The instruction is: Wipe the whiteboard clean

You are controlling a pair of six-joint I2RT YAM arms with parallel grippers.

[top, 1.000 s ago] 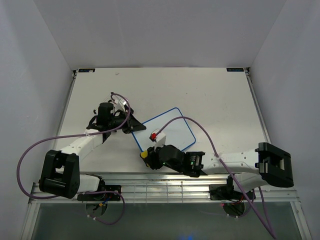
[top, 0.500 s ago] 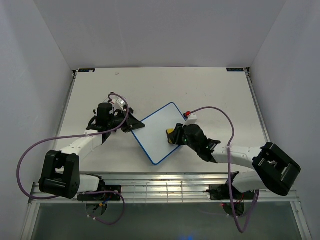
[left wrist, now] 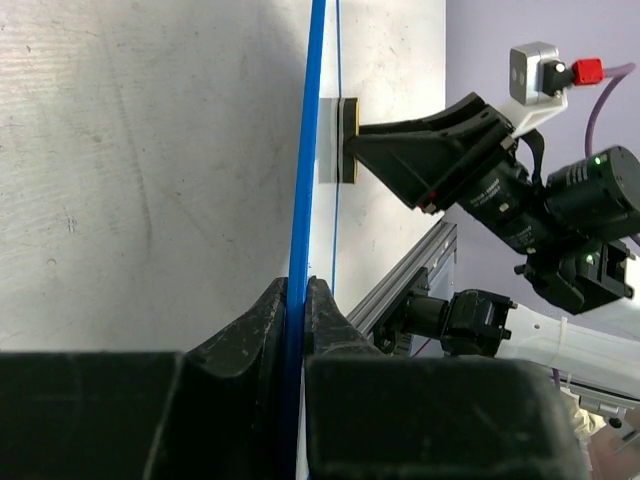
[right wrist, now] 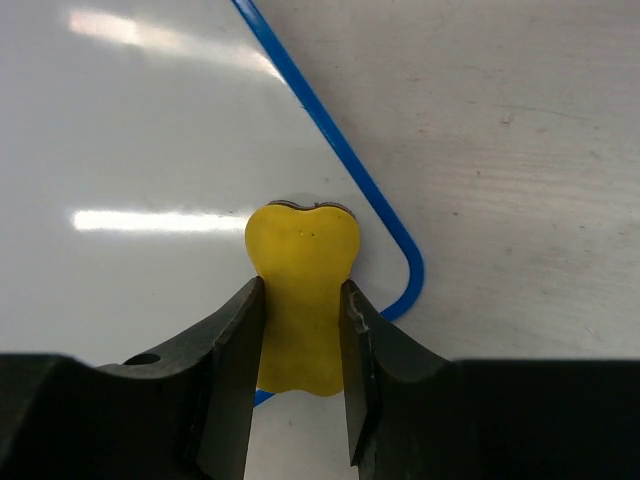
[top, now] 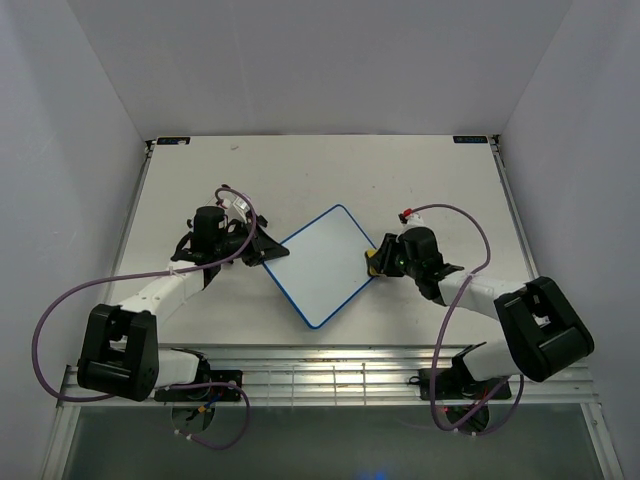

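Looking blank all over, the whiteboard (top: 322, 268) is held tilted over the table (top: 430, 190), turned like a diamond, so erasing seems done or nearly so. The left gripper (top: 268, 251) pinches its left corner frame. The right gripper (top: 377, 262) clamps the yellow eraser (right wrist: 300, 300) at the board's right corner, with open room beyond on the right and far.

The table (top: 420, 180) is an off-white slab, kinda scuffed, with a little black tab at each far corner (top: 172, 140). The whiteboard is held tilted over it, about mid-table and a bit closer to the near edge. It's turned like a diamond, one corner aimed at the near edge, and looks wiped blank.
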